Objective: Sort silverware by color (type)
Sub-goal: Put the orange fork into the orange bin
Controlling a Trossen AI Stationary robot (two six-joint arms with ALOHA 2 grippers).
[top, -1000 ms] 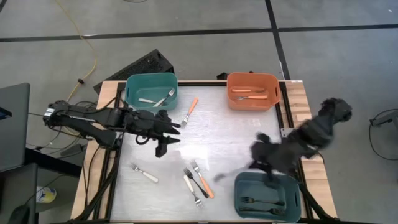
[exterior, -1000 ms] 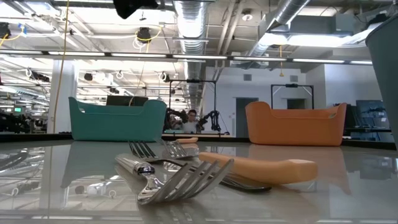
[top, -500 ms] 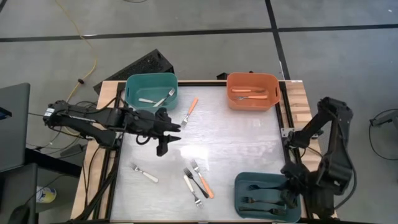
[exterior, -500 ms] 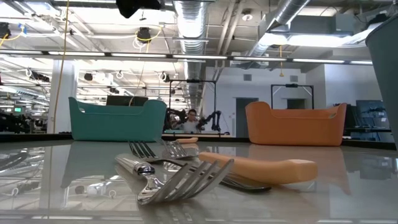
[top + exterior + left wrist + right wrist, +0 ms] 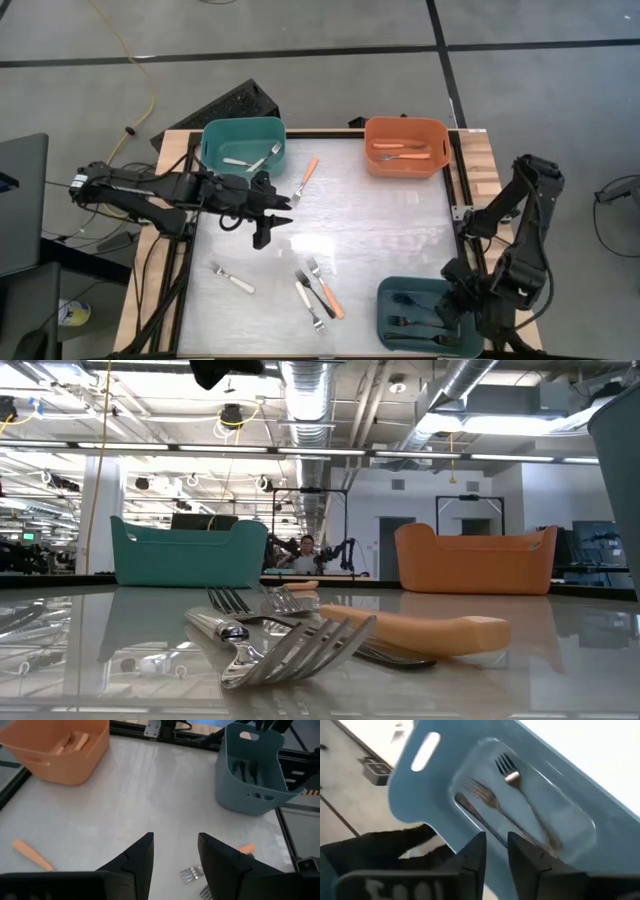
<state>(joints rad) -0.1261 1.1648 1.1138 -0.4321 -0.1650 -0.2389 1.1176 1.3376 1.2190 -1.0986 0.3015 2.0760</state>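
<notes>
Right hand (image 5: 462, 312), fingers slightly parted and empty, hung over the near-right blue-grey bin (image 5: 392, 296) holding dark forks (image 5: 512, 775); left hand (image 5: 174, 851), open and empty, waited above unsorted bench (image 5: 380, 220) forks (image 5: 318, 290).

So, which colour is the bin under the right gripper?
Grey-blue bin, under the right gripper; best in the high view.

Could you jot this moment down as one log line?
right gripper: over blue-grey bin, empty | left gripper: open, mid-table | loose forks: remaining
</notes>
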